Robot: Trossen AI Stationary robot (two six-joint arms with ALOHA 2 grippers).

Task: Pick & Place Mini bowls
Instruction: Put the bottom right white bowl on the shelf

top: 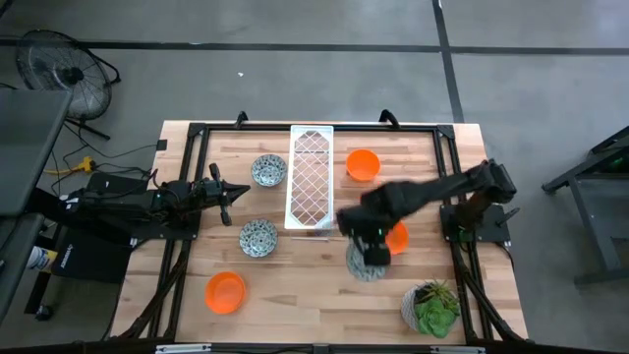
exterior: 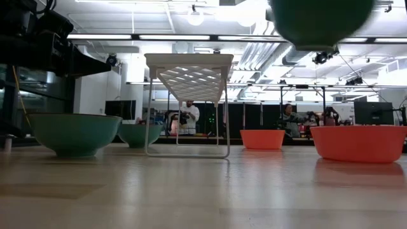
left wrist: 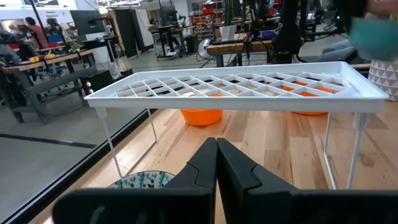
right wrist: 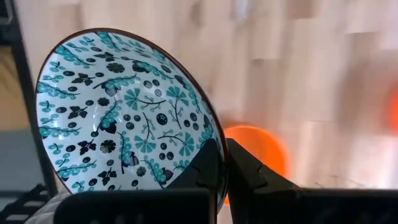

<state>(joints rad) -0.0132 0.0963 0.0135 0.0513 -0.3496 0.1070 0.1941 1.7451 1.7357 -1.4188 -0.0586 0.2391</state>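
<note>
Right pincer (right wrist: 222,163) is clamped on the patterned bowl's (right wrist: 124,112) rim, bowl lifted off the counter (top: 314,285), white tray (top: 310,177) sitting just beyond it.

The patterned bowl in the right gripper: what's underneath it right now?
The patterned bowl, pinched at its rim by the right gripper, hangs above bare wooden table, with an orange bowl just past its edge. The tabletop directly beneath it is hidden by the bowl.

White lattice tray (top: 311,177) mid-table; potted plant (top: 432,306) near corner.
</note>
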